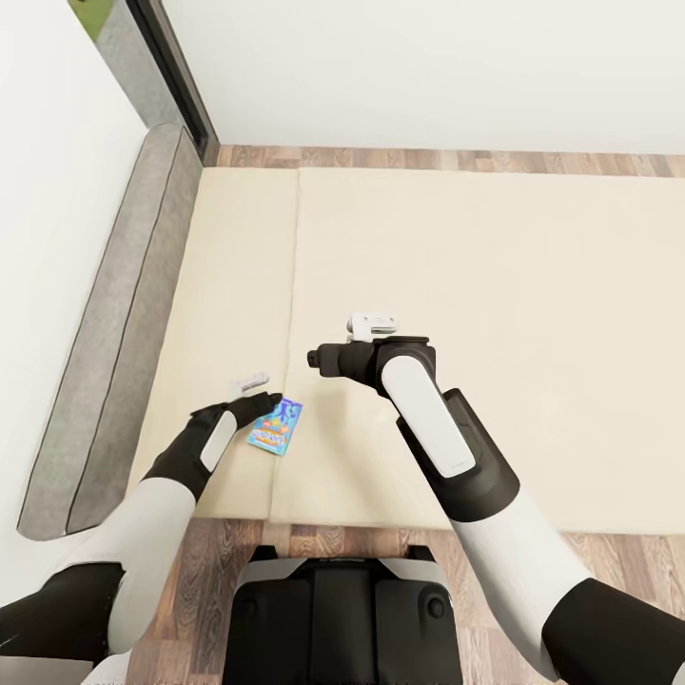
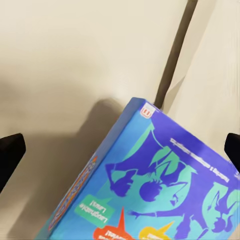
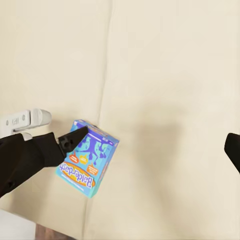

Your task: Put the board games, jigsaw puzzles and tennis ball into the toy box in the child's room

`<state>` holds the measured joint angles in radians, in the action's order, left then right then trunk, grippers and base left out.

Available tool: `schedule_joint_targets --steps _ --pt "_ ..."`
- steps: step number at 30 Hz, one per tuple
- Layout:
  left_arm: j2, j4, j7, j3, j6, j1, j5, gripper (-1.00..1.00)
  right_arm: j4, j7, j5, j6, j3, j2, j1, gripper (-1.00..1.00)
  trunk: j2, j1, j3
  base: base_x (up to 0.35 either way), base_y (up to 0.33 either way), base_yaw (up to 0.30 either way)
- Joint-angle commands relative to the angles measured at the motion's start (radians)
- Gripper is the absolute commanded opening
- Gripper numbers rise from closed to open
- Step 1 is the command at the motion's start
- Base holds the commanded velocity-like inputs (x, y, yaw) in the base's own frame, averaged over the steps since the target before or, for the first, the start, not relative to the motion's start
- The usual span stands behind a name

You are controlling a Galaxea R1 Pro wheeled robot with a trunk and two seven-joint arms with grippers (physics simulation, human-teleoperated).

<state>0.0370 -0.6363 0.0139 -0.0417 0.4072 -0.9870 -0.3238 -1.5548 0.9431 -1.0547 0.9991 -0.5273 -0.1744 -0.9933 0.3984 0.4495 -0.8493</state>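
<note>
The small blue cartoon-printed board game [image 1: 276,427] lies on the cream bed [image 1: 495,285] near its front edge, across the lengthwise seam. My left gripper [image 1: 269,403] is right at the box's far end, open, and in the left wrist view the box [image 2: 150,185] sits between the two widely spread fingertips [image 2: 10,152]. The right wrist view looks down on the same box [image 3: 89,157] with the left arm's black fingers [image 3: 70,140] touching its top edge. My right gripper [image 1: 316,359] hovers open over the mattress to the right of the box, with nothing in it.
A grey padded headboard [image 1: 114,333] runs along the bed's left side against the white wall. Wood-plank floor [image 1: 428,157] shows beyond the bed and in front of it, where my dark base [image 1: 333,609] stands. The mattress to the right is bare.
</note>
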Motion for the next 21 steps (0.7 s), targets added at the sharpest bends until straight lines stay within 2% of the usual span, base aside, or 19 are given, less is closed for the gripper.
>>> schedule_joint_targets --steps 1,13,21 --pt "0.002 -0.006 0.001 -0.004 0.005 0.000 -0.009 1.00 -0.001 0.010 -0.008 0.004 0.000 0.000 -0.001 1.00 0.002 0.001 -0.003 0.000 0.000 0.000" --pt "0.031 -0.014 0.001 -0.002 -0.001 0.000 -0.008 1.00 -0.001 0.008 -0.008 0.003 0.000 0.000 -0.002 1.00 0.002 0.001 -0.019 0.000 0.000 0.000" --pt "0.034 -0.017 0.001 -0.001 -0.002 -0.001 -0.008 1.00 -0.002 0.008 -0.013 0.003 0.000 0.000 -0.002 1.00 0.002 0.001 -0.025 0.000 0.000 0.000"
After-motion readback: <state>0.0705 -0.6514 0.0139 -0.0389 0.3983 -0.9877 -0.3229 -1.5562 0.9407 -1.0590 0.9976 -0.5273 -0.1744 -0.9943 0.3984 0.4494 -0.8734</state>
